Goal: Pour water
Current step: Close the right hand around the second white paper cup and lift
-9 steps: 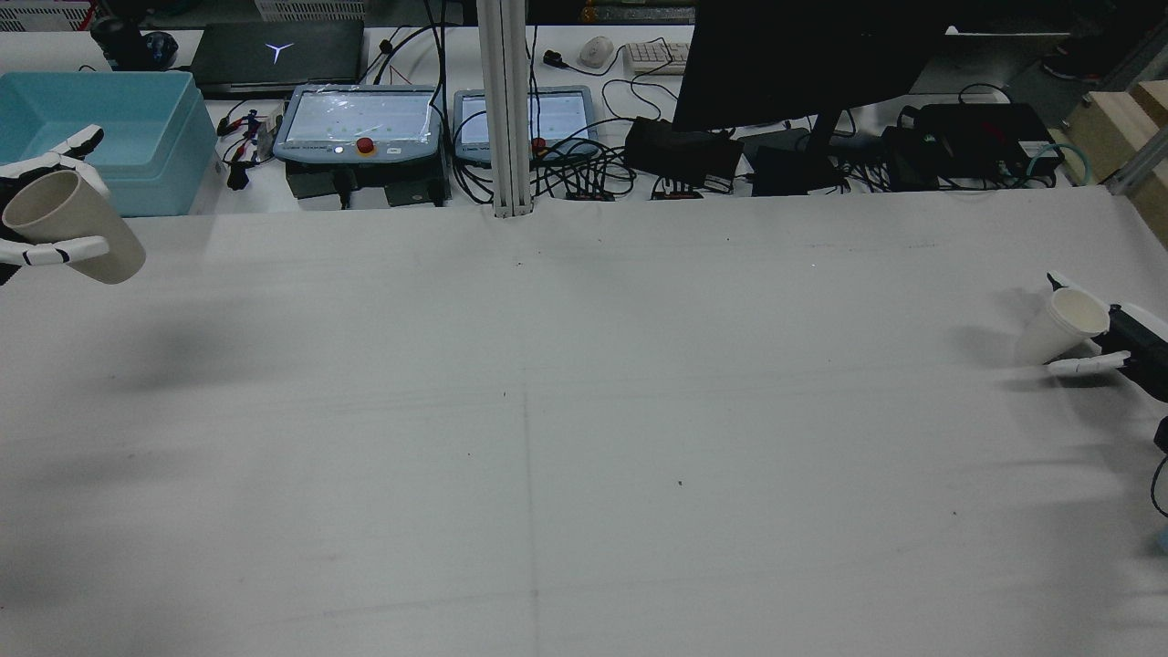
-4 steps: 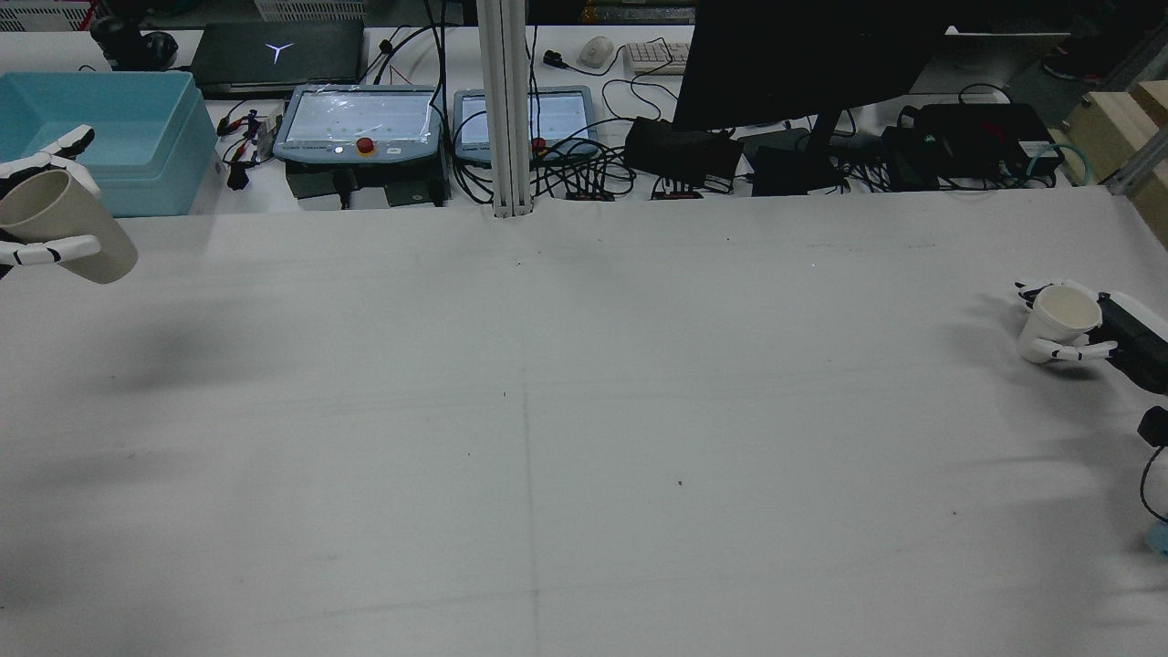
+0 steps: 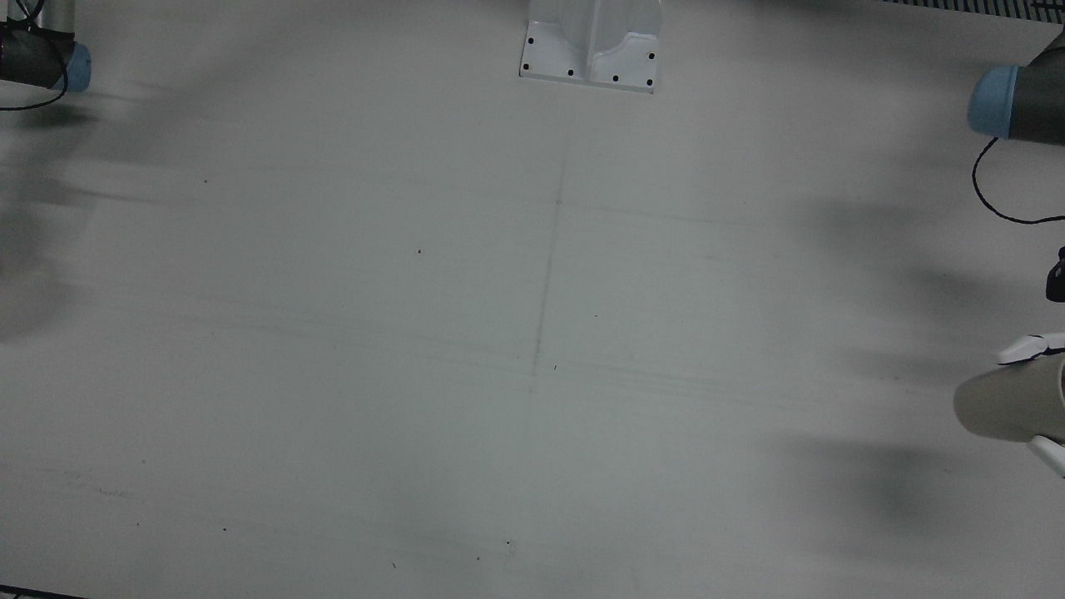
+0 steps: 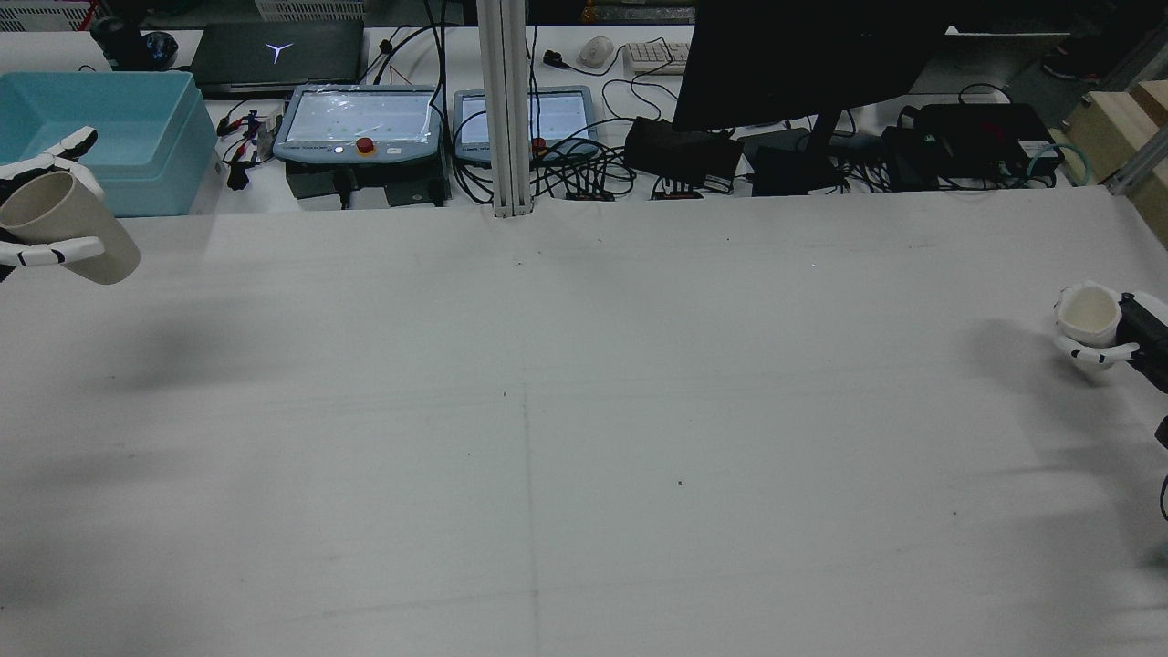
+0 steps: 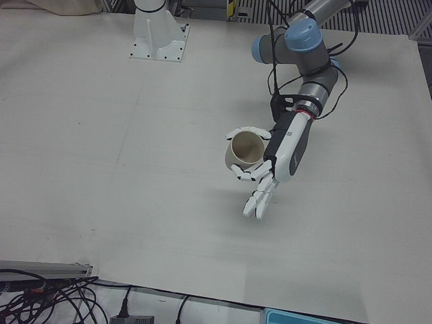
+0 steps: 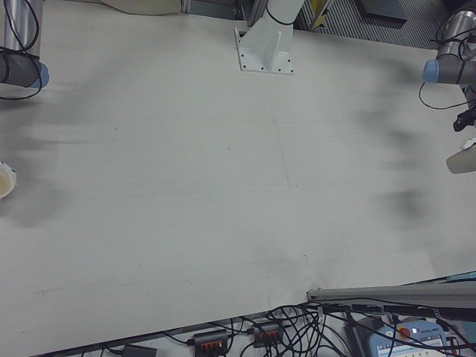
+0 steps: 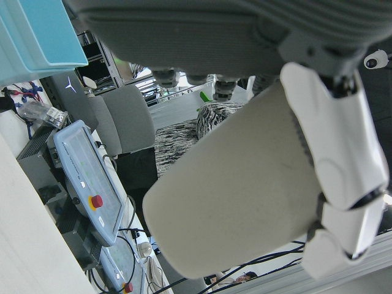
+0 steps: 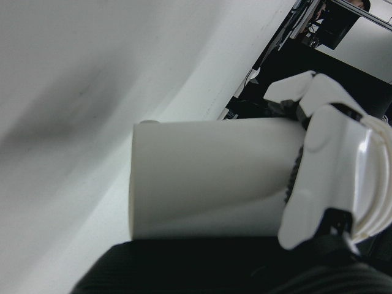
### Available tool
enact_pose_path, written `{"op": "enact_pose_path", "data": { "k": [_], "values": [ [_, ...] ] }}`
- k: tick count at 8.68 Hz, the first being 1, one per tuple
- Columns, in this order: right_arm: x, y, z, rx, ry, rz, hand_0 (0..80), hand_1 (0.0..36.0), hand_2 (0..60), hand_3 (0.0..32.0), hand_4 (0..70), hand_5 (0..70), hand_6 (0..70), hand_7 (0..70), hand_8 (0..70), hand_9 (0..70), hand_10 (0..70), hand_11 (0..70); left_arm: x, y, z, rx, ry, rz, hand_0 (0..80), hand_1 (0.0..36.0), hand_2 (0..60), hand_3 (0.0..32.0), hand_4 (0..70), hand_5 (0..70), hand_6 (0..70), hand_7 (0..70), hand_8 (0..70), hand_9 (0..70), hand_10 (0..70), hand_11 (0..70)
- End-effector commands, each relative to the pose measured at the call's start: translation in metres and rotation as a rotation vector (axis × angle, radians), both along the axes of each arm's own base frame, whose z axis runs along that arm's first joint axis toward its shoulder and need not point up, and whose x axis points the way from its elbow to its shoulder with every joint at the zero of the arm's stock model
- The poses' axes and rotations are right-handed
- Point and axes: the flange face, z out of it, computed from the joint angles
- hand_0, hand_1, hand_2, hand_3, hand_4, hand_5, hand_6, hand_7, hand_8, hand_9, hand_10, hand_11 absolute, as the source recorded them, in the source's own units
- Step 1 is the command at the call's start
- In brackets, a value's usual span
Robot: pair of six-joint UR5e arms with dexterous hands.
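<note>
White fingers [image 5: 251,174] of the left hand [image 5: 270,162] are curled round a beige cup [image 5: 243,151], holding it clear of the table [image 5: 101,135]; the remaining fingers below the cup stick out straight and touch nothing. In the left-front view the cup lies tilted, its open mouth turned toward the camera, and nothing can be made out inside it. In the rear view the same cup [image 4: 68,228] sits at the far left edge, mouth up and leaning left, with one finger across its front and others behind the rim, just in front of a blue bin [image 4: 119,137]. The front view catches only the cup's base end [image 3: 1011,399] at the right edge, between two white fingertips [image 3: 1027,348]. The right hand [image 4: 1118,342] is at the far right edge of the rear view, well apart from the left, its fingers closed about a white cup [image 4: 1088,315] that is tilted, mouth open to the camera, raised off the cloth. The right hand view shows that cup [image 8: 208,177] from close by, gripped by white fingers [image 8: 327,177] near its rim, with the table behind it. The right-front view shows only a sliver of it [image 6: 6,182] at the left edge. The middle of the table is bare apart from a faint seam. Beyond the table's far edge lie two pendants [image 4: 360,123], cables and a monitor [image 4: 803,55].
</note>
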Motion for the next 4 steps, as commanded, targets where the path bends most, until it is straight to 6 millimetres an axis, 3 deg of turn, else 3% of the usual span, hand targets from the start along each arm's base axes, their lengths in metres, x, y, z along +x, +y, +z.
{"op": "enact_pose_path", "data": {
  "k": [1, 3, 4],
  "values": [
    [0.037, 0.0, -0.095, 0.12, -0.046, 0.074, 55.5, 24.2, 40.2, 0.0, 12.9, 70.0, 35.8, 64.0, 49.5, 70.0, 43.0, 61.9, 0.015, -0.021, -0.047, 0.029, -0.014, -0.003, 45.5, 32.7, 60.0, 0.0, 34.9, 47.6, 5.9, 6.5, 0.8, 1.1, 1.8, 4.4],
    [0.046, -0.024, -0.23, 0.187, -0.052, 0.101, 61.4, 31.0, 48.1, 0.0, 13.4, 70.0, 36.9, 65.4, 47.5, 67.6, 39.6, 57.6, 0.047, -0.034, -0.097, 0.12, -0.053, 0.006, 45.4, 33.2, 60.0, 0.0, 34.6, 47.6, 5.8, 6.4, 0.7, 0.9, 1.8, 4.4],
    [0.05, -0.03, -0.29, 0.243, -0.033, 0.119, 59.1, 29.3, 46.6, 0.0, 12.4, 70.0, 35.0, 61.7, 46.6, 66.3, 40.2, 58.2, 0.078, -0.033, -0.118, 0.126, -0.052, 0.048, 45.5, 33.2, 60.0, 0.0, 34.5, 47.6, 5.8, 6.4, 0.7, 0.9, 1.7, 4.3]
  ]
}}
